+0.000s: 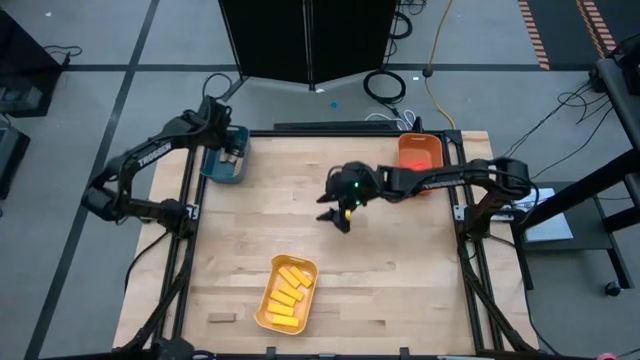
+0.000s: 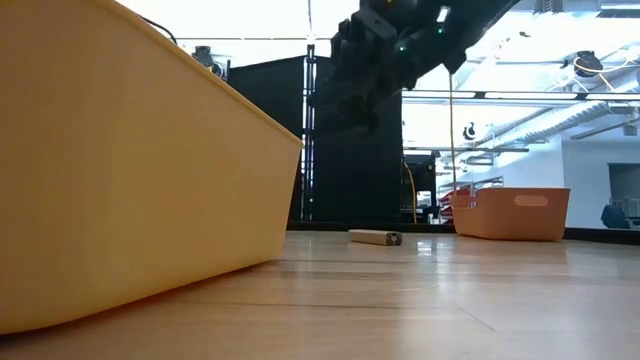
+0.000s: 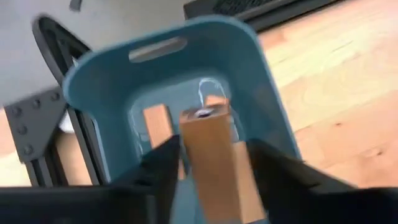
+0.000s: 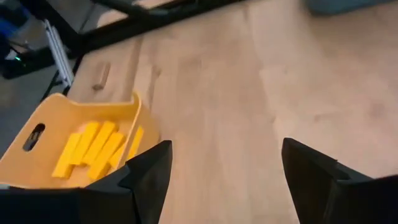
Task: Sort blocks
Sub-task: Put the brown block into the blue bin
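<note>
tan block (image 3: 211, 162) being released by left gripper (image 3: 208, 165) over teal tray (image 3: 261, 81); right gripper (image 4: 224, 177) spread apart, empty.

On the tabletop (image 1: 400, 260), one tray (image 1: 225, 155) sits far left, another (image 1: 420, 153) far right, a third (image 1: 287, 292) near front holding blocks (image 1: 288, 296); a lone block (image 1: 223, 319) lies left of it.
</note>
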Controlling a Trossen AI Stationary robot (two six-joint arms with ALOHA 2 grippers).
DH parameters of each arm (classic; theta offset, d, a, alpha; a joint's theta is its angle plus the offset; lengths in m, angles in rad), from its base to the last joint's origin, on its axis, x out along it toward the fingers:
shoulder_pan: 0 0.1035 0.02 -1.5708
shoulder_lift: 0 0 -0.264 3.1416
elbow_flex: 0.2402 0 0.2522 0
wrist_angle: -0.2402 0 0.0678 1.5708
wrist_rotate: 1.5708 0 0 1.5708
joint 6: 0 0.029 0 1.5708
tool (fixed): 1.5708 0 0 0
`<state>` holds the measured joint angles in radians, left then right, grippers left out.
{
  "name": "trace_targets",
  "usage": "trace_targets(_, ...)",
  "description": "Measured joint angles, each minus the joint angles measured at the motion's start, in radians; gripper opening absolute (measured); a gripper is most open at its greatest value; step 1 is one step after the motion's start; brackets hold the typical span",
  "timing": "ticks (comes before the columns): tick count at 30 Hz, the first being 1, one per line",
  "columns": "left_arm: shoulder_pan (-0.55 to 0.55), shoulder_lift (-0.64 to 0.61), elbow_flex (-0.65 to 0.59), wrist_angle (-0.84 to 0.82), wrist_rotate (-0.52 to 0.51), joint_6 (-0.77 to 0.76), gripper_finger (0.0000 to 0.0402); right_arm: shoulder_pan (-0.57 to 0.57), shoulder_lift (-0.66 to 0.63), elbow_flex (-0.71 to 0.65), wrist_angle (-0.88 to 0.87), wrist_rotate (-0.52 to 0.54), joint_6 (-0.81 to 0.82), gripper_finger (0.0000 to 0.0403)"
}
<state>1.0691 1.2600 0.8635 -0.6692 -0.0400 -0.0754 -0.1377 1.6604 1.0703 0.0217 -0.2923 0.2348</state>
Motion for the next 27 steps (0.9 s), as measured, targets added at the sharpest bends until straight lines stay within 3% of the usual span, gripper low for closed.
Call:
trace_targets(3,-0.001,0.021,0.0,-0.016,-0.001,-0.029,0.0252,0.065,0.0,0.0,-0.044,0.09,0.039,0.024)
trace_targets(6,0.0,0.023,0.0,-0.04,-0.001,-0.031,0.0293,0.133,0.0,0.0,-0.07,0.191,0.045,0.024)
trace_targets(12,-0.023,-0.057,0.023,-0.086,0.031,-0.003,0.0298,0.245,0.0,0.0,-0.085,0.267,0.116,0.024)
trace_targets(16,-0.088,-0.195,0.023,-0.09,0.207,0.008,0.0283,0.324,0.0,-0.001,-0.132,0.268,0.194,0.024)
trace_targets(20,-0.224,-0.348,0.012,-0.088,0.397,-0.024,0.0272,0.409,0.0,-0.001,-0.086,0.284,0.267,0.024)
trace_targets(27,-0.634,-0.517,-0.019,-0.054,0.373,-0.151,0.0269,0.52,0.0,-0.001,0.05,0.368,0.316,0.024)
